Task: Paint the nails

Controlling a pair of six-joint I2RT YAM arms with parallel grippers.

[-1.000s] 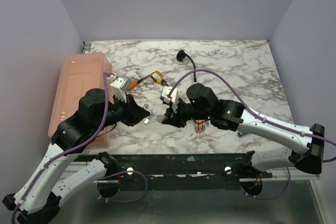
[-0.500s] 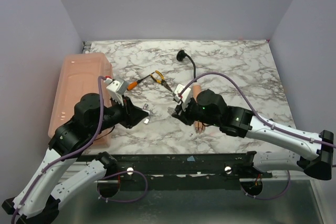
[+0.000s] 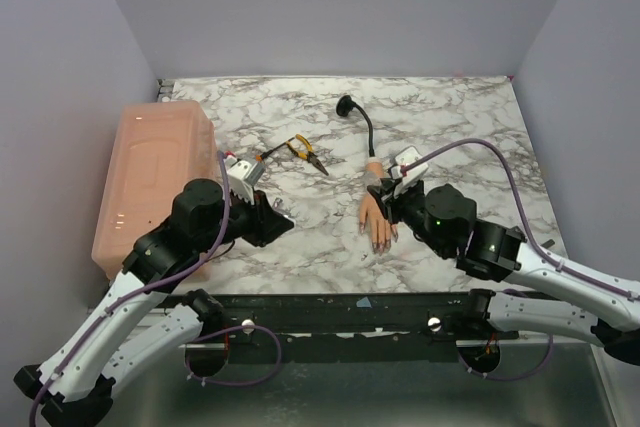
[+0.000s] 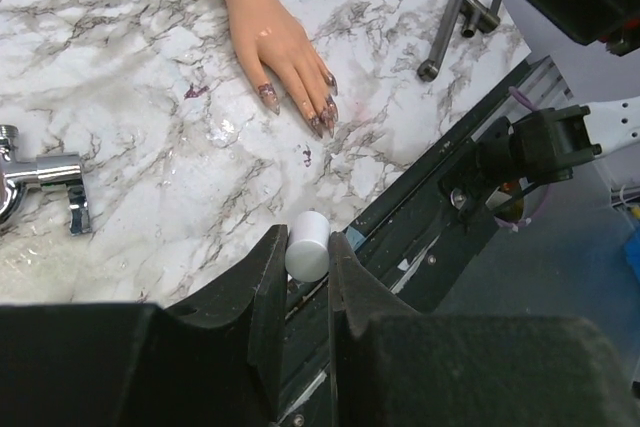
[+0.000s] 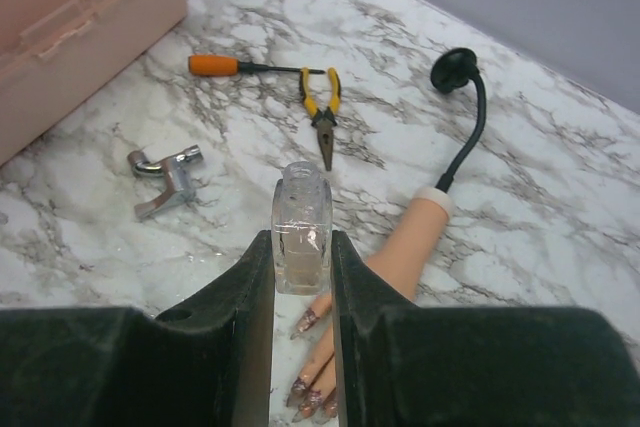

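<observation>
We recorded a marble table (image 3: pixel 470 137) filling the middle of the top view. A pink lidded box (image 3: pixel 150 177) sat at its left edge. A mannequin hand (image 3: pixel 376 215) lay palm down right of centre, fingers toward the bottom edge. The left gripper (image 4: pixel 306 252), bottom centre of its wrist view, had its jaws closed on a white cap (image 4: pixel 307 237). The right gripper (image 5: pixel 301 259), bottom centre of its own view, was clamped on a clear bottle (image 5: pixel 301 219) (upright, neck uncapped). Yellow-handled pliers (image 5: pixel 322 112) lay above the bottle. We noted the nails (image 4: pixel 318 125), dark and glossy, upper centre of the left wrist view, down on the marble.
</observation>
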